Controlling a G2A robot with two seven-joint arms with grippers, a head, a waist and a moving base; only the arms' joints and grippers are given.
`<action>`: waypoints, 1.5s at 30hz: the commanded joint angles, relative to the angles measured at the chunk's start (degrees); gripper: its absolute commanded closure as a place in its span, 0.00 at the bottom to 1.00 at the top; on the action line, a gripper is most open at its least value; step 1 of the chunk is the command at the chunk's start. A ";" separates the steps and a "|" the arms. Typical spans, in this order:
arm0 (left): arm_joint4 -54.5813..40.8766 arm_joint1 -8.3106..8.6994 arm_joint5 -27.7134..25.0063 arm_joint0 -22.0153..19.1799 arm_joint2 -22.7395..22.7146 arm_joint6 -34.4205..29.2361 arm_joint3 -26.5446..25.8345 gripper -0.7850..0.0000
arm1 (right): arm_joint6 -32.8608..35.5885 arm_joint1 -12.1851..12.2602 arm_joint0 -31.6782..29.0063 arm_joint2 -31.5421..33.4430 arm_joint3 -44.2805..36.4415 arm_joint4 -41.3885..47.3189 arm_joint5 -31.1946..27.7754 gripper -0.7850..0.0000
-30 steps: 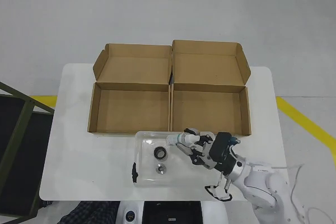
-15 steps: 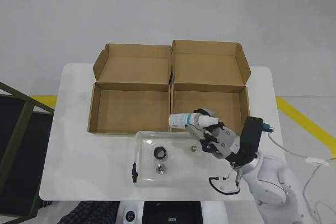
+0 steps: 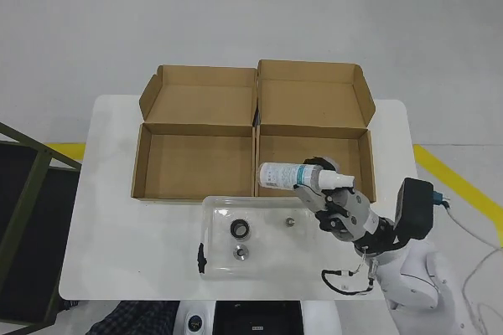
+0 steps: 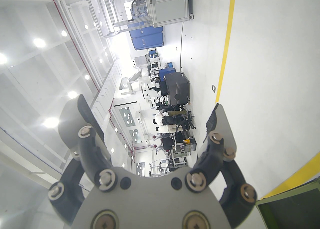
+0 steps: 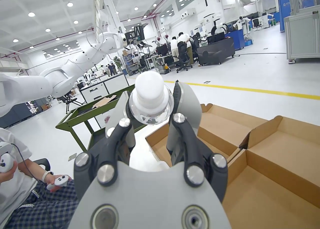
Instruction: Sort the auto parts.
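Since the spray bottle (image 3: 281,175) seems bound for the right-hand box (image 3: 352,159), the right gripper (image 3: 320,179), jaws clamped on its neck, holds it sideways above that box's near edge, off the tray (image 3: 268,251). The left gripper (image 4: 150,104) has its jaws apart and empty.

You've got bright, even overhead light on the table (image 3: 151,251); shadows are soft, maybe faint inside the boxes (image 3: 197,167). Ceiling lamps (image 4: 39,42) flare hard in your left wrist view, on its left side. Both wrist views bend lines at the edges.
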 commanded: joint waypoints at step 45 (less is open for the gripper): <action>0.00 0.00 0.00 0.00 0.00 0.00 0.00 0.00 | 18.90 -0.67 10.96 -6.90 14.85 -22.16 14.27 1.00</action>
